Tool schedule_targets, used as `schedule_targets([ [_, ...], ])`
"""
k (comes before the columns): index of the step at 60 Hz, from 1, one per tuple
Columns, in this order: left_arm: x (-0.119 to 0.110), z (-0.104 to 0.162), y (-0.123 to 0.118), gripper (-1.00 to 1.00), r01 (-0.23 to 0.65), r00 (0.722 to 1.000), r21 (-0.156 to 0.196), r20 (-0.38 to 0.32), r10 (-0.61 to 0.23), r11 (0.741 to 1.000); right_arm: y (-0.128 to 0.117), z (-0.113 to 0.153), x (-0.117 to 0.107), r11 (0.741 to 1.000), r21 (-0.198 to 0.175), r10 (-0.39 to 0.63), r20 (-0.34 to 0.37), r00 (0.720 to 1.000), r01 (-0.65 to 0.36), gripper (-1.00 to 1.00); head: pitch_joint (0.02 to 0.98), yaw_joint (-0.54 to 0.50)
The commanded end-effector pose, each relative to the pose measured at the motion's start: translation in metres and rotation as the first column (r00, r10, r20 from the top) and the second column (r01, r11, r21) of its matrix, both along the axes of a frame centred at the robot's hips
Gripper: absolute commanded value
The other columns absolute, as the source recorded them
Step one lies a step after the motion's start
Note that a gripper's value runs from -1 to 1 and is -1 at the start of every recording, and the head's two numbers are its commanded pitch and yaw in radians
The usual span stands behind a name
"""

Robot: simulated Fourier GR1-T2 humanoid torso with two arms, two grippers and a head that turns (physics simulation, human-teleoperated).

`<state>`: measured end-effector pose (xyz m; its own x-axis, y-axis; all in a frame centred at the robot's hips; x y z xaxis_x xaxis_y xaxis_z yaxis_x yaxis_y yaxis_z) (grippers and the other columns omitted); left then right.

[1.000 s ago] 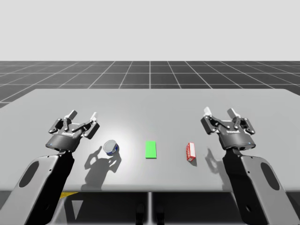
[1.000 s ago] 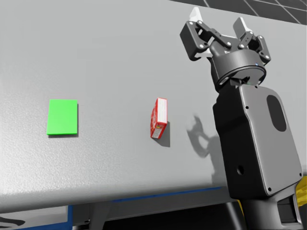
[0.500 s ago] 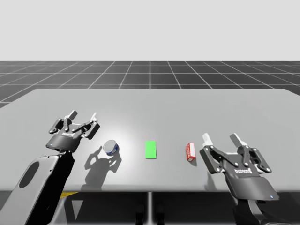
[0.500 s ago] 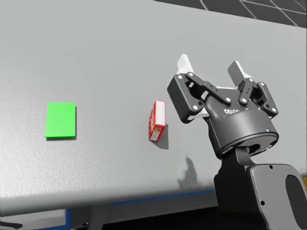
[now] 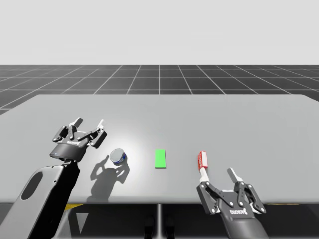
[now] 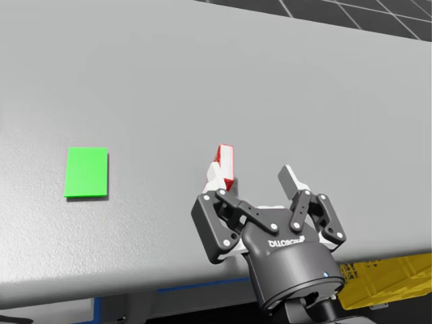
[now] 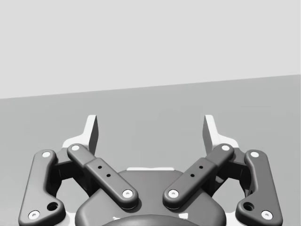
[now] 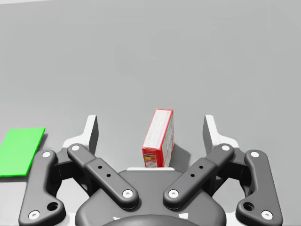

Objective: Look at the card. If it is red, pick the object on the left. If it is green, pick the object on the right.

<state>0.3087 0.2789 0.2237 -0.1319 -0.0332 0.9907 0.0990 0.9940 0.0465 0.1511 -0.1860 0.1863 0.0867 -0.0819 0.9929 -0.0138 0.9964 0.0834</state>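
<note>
A simulator's test scene: a grey table (image 5: 164, 112) on a dark gridded floor (image 5: 159, 77), blank backdrop (image 5: 159, 30).

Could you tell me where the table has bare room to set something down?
The table, beyond the blue can, green card and red box, is bare. Near the box it is crowded by my right gripper.

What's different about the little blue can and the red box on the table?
The blue can is round; the red box is flat and rectangular, standing on a narrow side. The can sits left of the green card, the box right of it. The can is off to one side of my open left gripper; the box is just ahead of my open right gripper, untouched. Both rest on the grey table.
</note>
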Motion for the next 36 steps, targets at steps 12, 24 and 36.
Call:
schedule_targets([
  [12,0.000,-0.001,-0.001,-1.00,0.001,1.000,0.006,-0.002,-0.001,1.000,0.012,-0.037,0.011,0.999,-0.033,-0.039,-0.109,0.993,0.036,-1.00,0.900,-0.33],
  [24,0.000,-0.001,-0.001,-1.00,0.001,1.000,0.006,-0.002,-0.001,1.000,0.014,-0.049,0.027,0.995,-0.060,-0.087,-0.150,0.985,0.079,-1.00,0.900,-0.32],
  [36,0.000,-0.001,-0.001,-1.00,0.001,1.000,0.006,-0.002,-0.001,1.000,0.018,-0.056,0.049,0.992,-0.083,-0.111,-0.176,0.978,0.097,-1.00,0.899,-0.32],
])
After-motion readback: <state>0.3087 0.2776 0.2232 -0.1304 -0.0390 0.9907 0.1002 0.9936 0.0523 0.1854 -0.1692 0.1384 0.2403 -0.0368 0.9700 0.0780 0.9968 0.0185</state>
